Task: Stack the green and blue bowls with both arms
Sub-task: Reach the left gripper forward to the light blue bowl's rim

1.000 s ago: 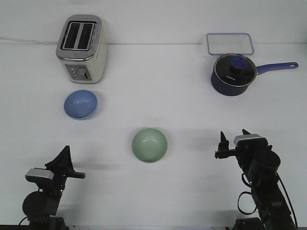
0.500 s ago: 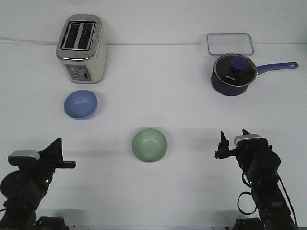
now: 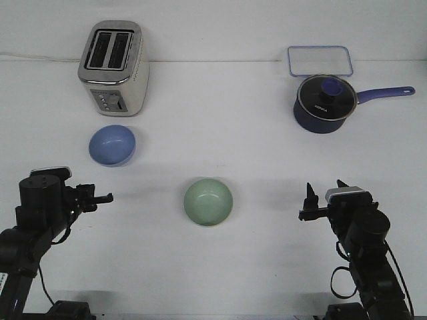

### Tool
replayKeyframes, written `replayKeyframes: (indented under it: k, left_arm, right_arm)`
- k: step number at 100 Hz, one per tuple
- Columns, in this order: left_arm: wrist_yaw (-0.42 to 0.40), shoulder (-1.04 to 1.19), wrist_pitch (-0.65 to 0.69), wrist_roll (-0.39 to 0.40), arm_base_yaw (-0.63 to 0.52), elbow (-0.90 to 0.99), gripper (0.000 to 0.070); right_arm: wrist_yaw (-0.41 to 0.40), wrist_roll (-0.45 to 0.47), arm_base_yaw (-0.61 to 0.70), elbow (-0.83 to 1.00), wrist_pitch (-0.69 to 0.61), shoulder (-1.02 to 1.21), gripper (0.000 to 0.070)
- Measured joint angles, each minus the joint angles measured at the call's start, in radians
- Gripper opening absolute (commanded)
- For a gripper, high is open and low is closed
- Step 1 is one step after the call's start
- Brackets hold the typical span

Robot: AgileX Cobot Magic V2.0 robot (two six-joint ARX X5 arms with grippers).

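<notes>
On the white table (image 3: 220,120) we list the following. Item one: blue bowl (image 3: 112,145), upright, empty, standing just in front of the toaster (image 3: 113,68) on the left side. Item two: green bowl (image 3: 208,201), upright, empty, near the table's middle, well apart from the blue one. Item three: left gripper (image 3: 100,198), raised beside and below the blue bowl, pointing toward the centre, holding nothing; its fingers read as a thin dark line and we cannot tell whether they are spread or pressed together. Item four: right gripper (image 3: 325,199), to the right of the green bowl and clear of it, its two fingers standing visibly apart, holding nothing. Other stock: a navy saucepan (image 3: 323,103) with glass lid and a clear lidded container (image 3: 319,61) at the far right, neither part of the job.

Progress, as we judge it: nothing is stacked. Neither bowl is grasped or lifted. Both pickups and the nesting of one bowl into the other remain to be done.
</notes>
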Motion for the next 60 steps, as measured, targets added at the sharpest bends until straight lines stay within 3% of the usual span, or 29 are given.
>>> replayKeyframes:
  k: [23, 28, 37, 42, 46, 60]
  left_arm:
    - [0.0, 0.017, 0.014, 0.004, 0.0, 0.001, 0.0028]
    - [0.0, 0.016, 0.015, 0.003, 0.0, 0.001, 0.0103]
    - [0.0, 0.016, 0.012, 0.0, 0.0, 0.001, 0.0351]
    - [0.0, 0.016, 0.011, -0.002, 0.0, 0.001, 0.0444]
    - [0.0, 0.016, 0.011, -0.004, 0.0, 0.001, 0.0476]
    - [0.0, 0.017, 0.013, -0.005, 0.0, 0.001, 0.0469]
  right_arm:
    - [0.0, 0.0, 0.0, 0.0, 0.0, 0.0, 0.0538]
    - [0.0, 0.0, 0.0, 0.0, 0.0, 0.0, 0.0538]
    - [0.0, 0.0, 0.0, 0.0, 0.0, 0.0, 0.0538]
    - [0.0, 0.0, 0.0, 0.0, 0.0, 0.0, 0.0538]
    - [0.0, 0.0, 0.0, 0.0, 0.0, 0.0, 0.0538]
    - [0.0, 0.0, 0.0, 0.0, 0.0, 0.0, 0.0538]
